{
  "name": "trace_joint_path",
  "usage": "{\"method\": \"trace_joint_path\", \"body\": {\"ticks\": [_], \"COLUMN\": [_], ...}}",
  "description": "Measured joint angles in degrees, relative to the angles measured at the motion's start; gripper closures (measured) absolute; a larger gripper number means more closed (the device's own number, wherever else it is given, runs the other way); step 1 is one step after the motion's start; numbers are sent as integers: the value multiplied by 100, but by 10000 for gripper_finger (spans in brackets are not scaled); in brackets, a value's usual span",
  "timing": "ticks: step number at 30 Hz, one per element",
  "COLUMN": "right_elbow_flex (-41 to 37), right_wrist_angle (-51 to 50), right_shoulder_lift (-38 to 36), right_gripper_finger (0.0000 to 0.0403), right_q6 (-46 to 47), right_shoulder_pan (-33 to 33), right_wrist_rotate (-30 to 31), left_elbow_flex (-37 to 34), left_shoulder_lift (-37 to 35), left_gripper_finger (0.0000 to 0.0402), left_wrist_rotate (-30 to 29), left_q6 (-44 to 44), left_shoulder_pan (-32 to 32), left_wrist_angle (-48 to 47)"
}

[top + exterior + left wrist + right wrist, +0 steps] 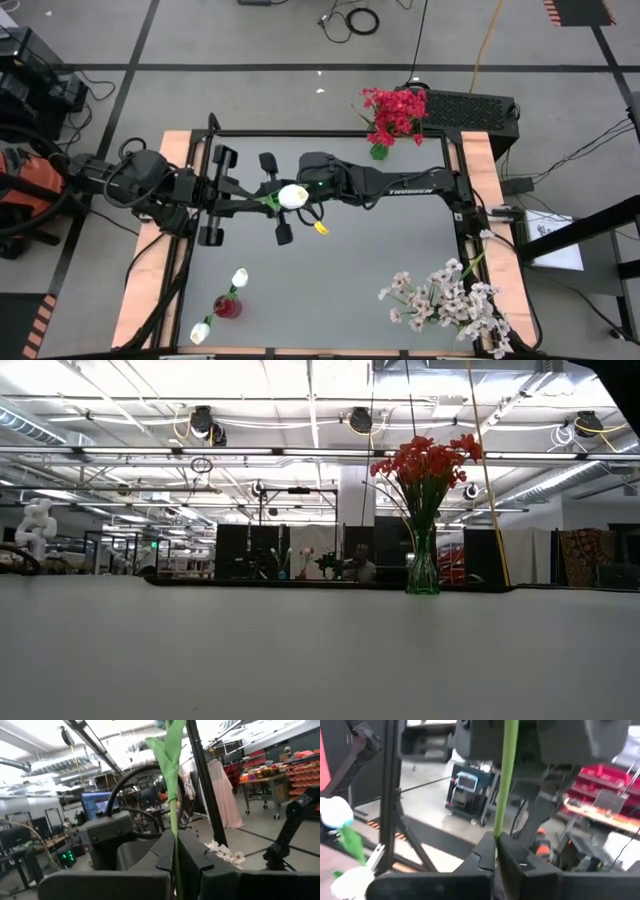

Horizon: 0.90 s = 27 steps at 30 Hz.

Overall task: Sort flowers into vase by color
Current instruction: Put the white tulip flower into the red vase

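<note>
Mid-frame in high view, left hand [268,201] and right hand [300,192] meet over table [380,260], both clamped on one white tulip [292,196]; left wrist view shows its green stem [174,820] pinched between fingers [192,851]; right wrist view likewise, stem [505,780] nipped; red flowers [394,112] stand in green vase [378,151] at upper centre; two white tulips [239,277] in red vase [227,306] lower left; pink-white sprays [445,296] lie lower right.
</note>
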Motion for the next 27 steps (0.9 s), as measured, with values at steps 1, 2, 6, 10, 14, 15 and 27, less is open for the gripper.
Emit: {"method": "trace_joint_path", "body": {"ticks": [1, 2, 6, 10, 14, 15, 27], "right_elbow_flex": [0, 0, -7, -13, -13, -13, -13], "right_wrist_angle": [-185, -355, -1120, -1751, -2203, -2284, -2634], "right_shoulder_lift": [-43, -71, -139, -153, -163, -163, -163], "right_gripper_finger": [400, 401, 402, 402, 402, 402, 403], "right_q6": [61, 117, 302, 322, 365, 379, 457], "right_shoulder_pan": [0, 0, 13, 48, 70, 72, 74], "right_wrist_rotate": [6, 15, 348, 892, 1197, 1239, 1257], "left_elbow_flex": [-3, -3, 48, 54, 54, 54, 54], "left_shoulder_lift": [-33, -66, -207, -253, -275, -279, -453], "left_gripper_finger": [384, 377, 331, 283, 269, 269, 312], "left_wrist_rotate": [-2, -4, -214, -345, -476, -589, -772], "left_q6": [-92, -157, -339, -508, -623, -623, -776], "left_shoulder_pan": [0, 1, 0, 2, 0, 0, 2], "left_wrist_angle": [-54, -109, -518, -973, -1216, -1293, -1814]}}
